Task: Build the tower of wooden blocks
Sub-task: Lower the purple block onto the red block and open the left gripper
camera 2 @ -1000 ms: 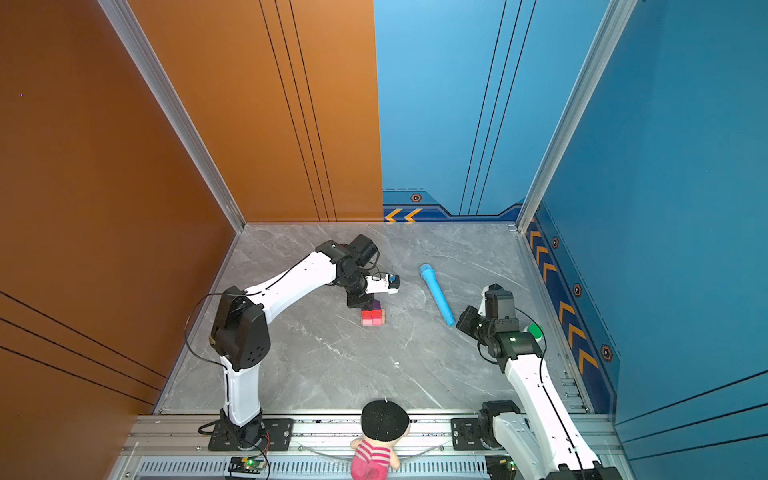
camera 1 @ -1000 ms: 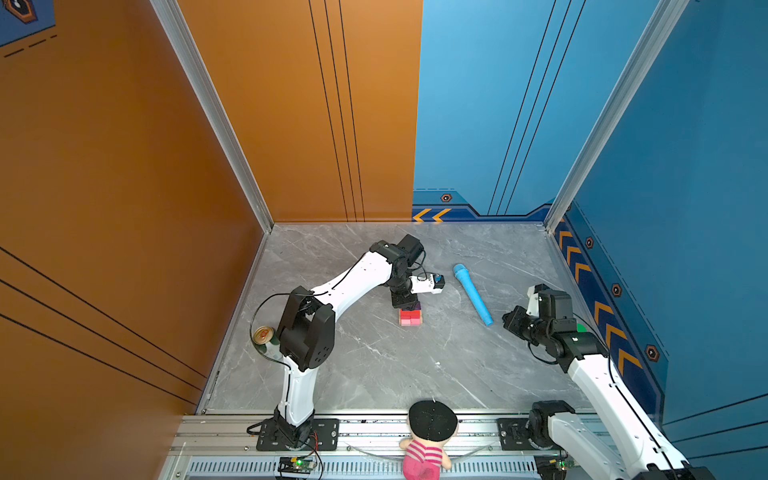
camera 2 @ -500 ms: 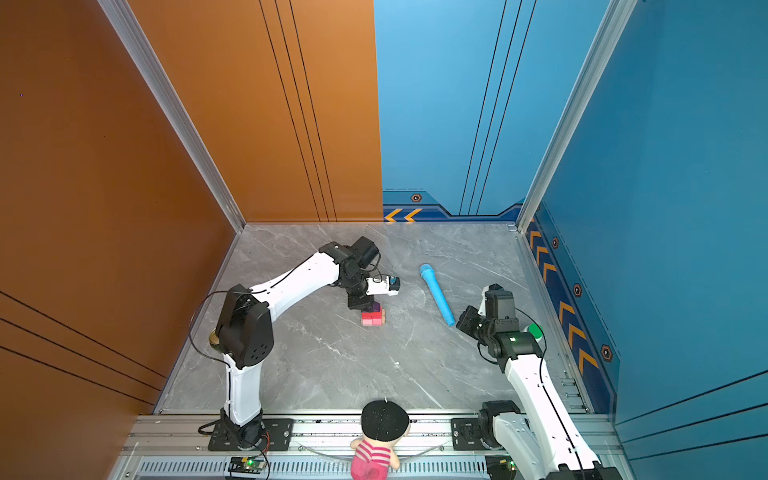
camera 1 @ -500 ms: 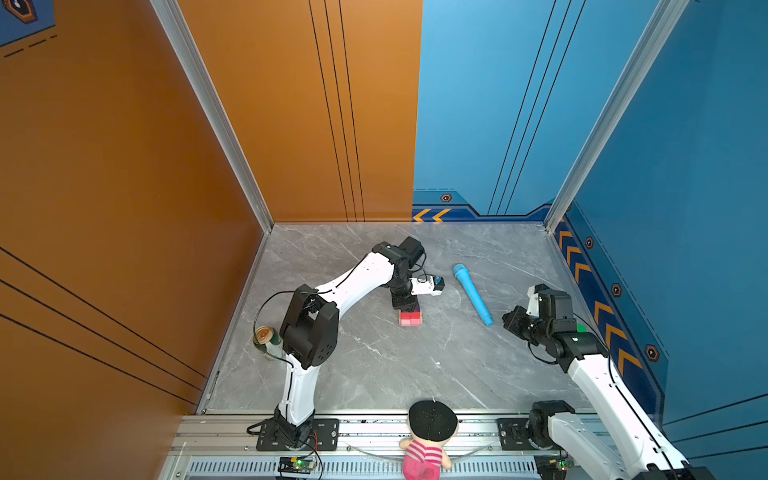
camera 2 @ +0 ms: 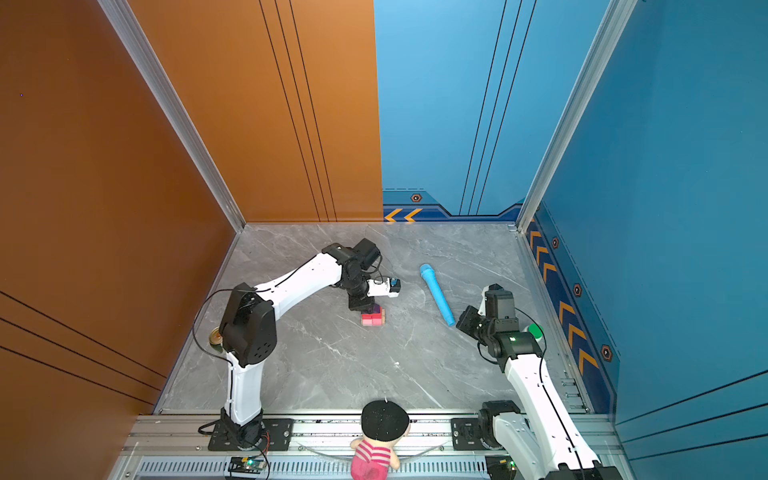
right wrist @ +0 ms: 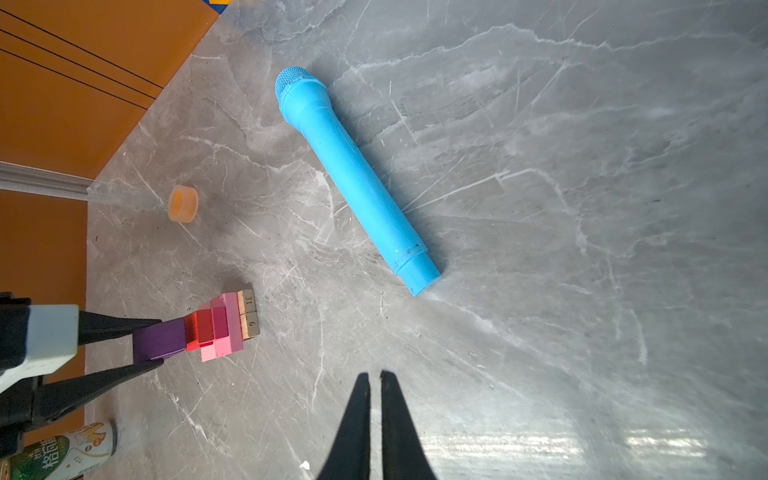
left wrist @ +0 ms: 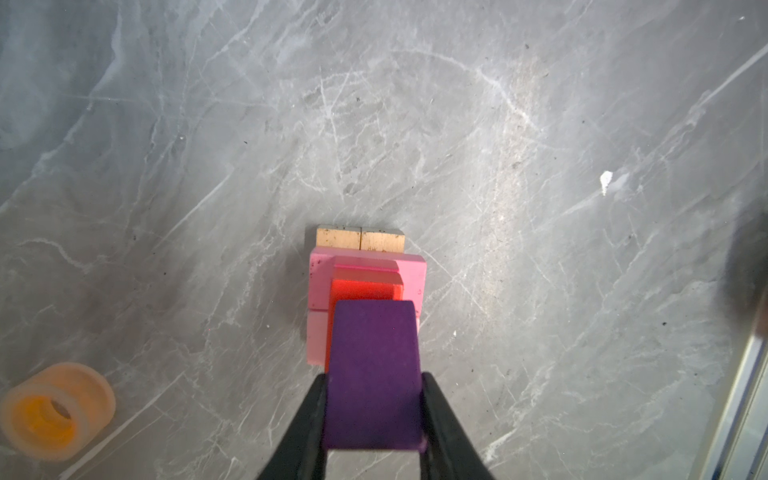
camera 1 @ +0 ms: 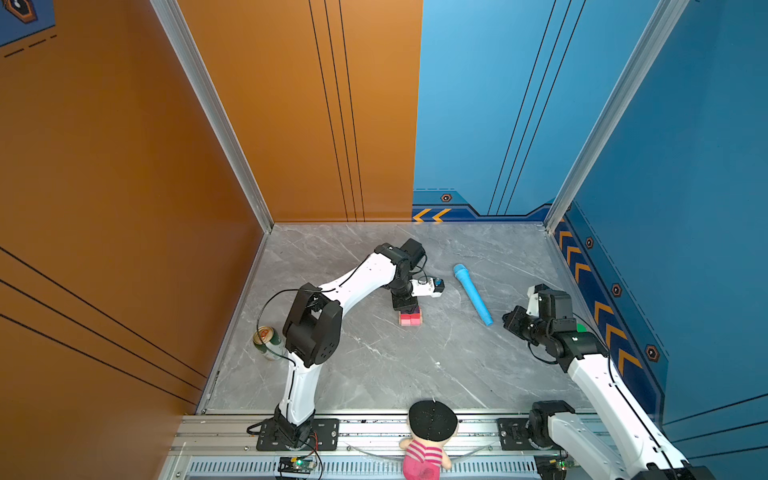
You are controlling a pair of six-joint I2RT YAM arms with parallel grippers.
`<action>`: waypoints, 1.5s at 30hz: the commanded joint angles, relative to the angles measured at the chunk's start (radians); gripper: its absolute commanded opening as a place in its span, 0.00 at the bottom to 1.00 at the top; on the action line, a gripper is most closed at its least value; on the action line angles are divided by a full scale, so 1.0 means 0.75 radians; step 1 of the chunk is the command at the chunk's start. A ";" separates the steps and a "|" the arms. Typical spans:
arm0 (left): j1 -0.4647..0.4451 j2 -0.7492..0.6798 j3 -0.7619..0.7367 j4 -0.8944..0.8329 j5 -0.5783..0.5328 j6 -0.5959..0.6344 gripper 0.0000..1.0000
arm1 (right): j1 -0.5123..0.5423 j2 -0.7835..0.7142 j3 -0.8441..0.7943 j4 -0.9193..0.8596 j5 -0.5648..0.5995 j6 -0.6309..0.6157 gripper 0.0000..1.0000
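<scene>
Left gripper (left wrist: pixel 374 376) grips the purple piece (left wrist: pixel 374 340) between its two fingers, jaws part-open around it, directly over the tower (camera 1: pixel 409 319) near the middle of the table (camera 1: pixel 374 374). Whether the piece touches the red brick (left wrist: pixel 365 289) under it cannot be told. Beneath sit pink bricks (left wrist: pixel 411 270) and tan slabs (left wrist: pixel 359 240). Right gripper (right wrist: pixel 374 374), all but closed and empty, hovers well apart, near the blue tube (right wrist: pixel 353 178).

Grey marble tabletop (camera 1: pixel 374 374). Directly on it: two tan slabs (left wrist: pixel 338 239), side by side, touching; blue toy microphone (camera 1: pixel 472 294) lying flat; orange tape ring (right wrist: pixel 183 203); drink can (camera 1: pixel 266 340) upright.
</scene>
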 commanded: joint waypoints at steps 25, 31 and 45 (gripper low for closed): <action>-0.015 0.041 0.039 -0.007 -0.019 -0.024 0.39 | -0.010 0.007 0.006 -0.021 0.031 -0.013 0.10; -0.015 0.043 0.043 -0.007 -0.025 -0.026 0.41 | -0.012 0.009 0.004 -0.020 0.031 -0.013 0.10; -0.016 0.046 0.053 -0.006 -0.037 -0.035 0.65 | -0.012 0.007 0.004 -0.018 0.028 -0.013 0.10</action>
